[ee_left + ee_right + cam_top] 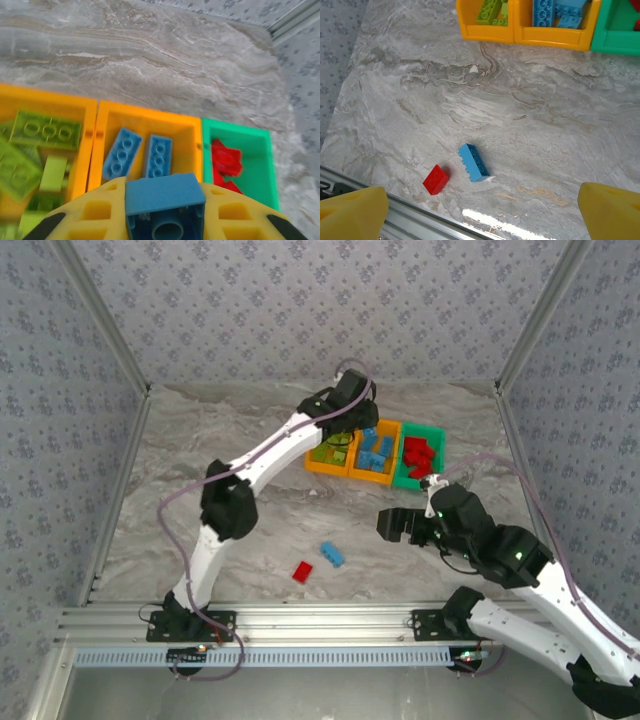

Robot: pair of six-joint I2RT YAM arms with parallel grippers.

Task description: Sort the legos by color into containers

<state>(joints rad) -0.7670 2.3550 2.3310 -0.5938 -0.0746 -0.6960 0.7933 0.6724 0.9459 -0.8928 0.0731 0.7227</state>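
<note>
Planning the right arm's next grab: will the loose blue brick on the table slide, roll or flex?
The loose blue brick looks like rigid plastic, so it should stay stiff when pinched. Small and boxy, it is probably light and should slide, not roll, on the smooth table. A push could knock it into the nearby red brick.

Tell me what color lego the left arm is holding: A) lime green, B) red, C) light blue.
C: the left end effector is shut on a light blue lego, near the orange bin that holds other blue legos.
</note>
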